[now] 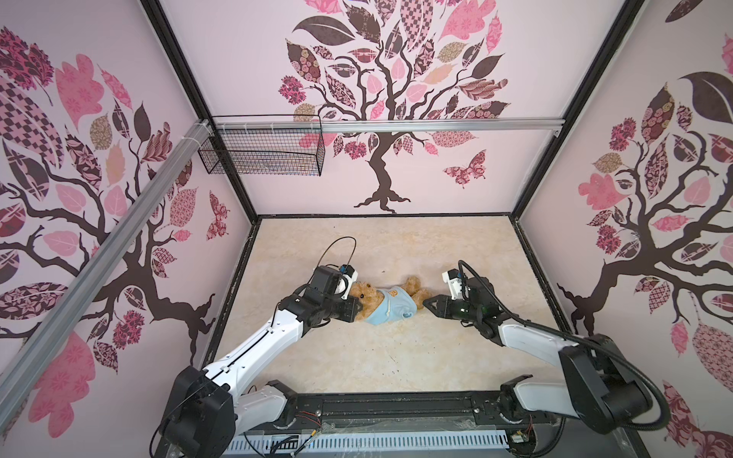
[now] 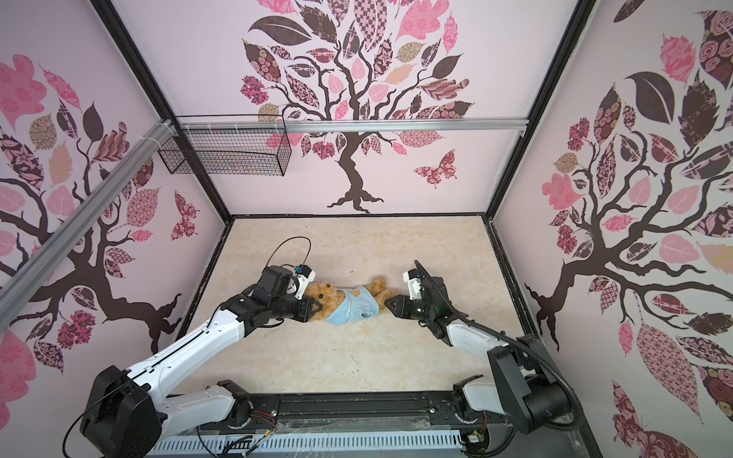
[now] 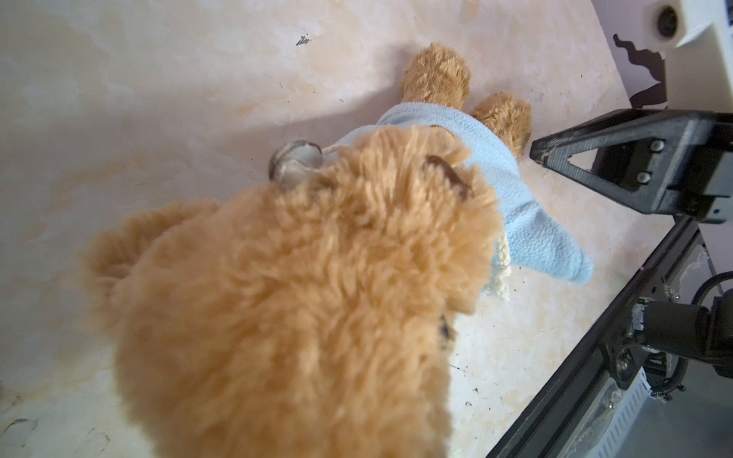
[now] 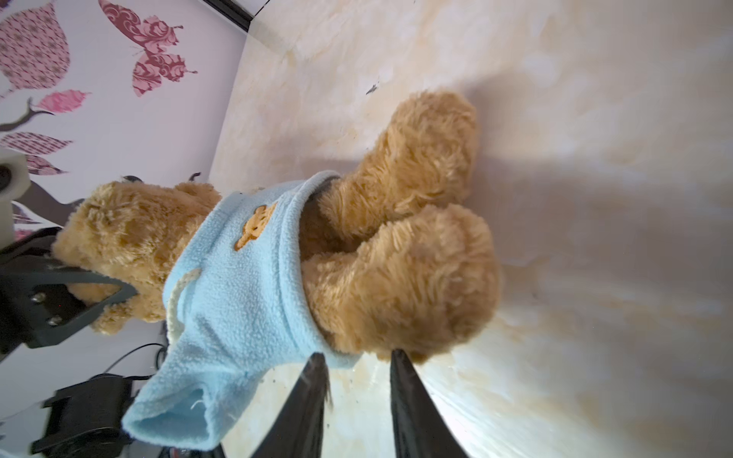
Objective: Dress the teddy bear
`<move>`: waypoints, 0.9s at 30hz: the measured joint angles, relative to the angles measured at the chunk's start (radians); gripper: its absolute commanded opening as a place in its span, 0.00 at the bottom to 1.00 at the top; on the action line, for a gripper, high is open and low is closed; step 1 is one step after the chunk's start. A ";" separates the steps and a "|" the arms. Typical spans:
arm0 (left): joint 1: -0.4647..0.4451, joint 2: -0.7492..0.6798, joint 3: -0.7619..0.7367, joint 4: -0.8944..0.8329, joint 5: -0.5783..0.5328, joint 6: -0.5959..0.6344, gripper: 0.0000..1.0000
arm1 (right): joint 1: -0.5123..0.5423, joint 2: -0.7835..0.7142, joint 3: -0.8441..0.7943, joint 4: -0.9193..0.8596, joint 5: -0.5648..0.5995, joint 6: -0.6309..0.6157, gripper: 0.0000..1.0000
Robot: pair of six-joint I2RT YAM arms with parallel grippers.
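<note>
A teddy bear in a light-blue shirt is held up by its head over the middle of the counter, head to the left and legs to the right (one sleeve hangs loose on the near side). The left claw is clamped narrow on the fur of the bear's head, while the right claw stands slightly parted and holds nothing, its tips just beside the near foot and the shirt's hem.

A black wire-mesh basket hangs on a silver aluminium rail before pink tree-patterned wallpaper, above a beige marbled tabletop.
</note>
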 measured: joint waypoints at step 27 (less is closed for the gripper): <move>0.017 0.008 -0.006 0.081 0.083 0.201 0.00 | 0.045 -0.129 0.158 -0.175 0.071 -0.084 0.54</move>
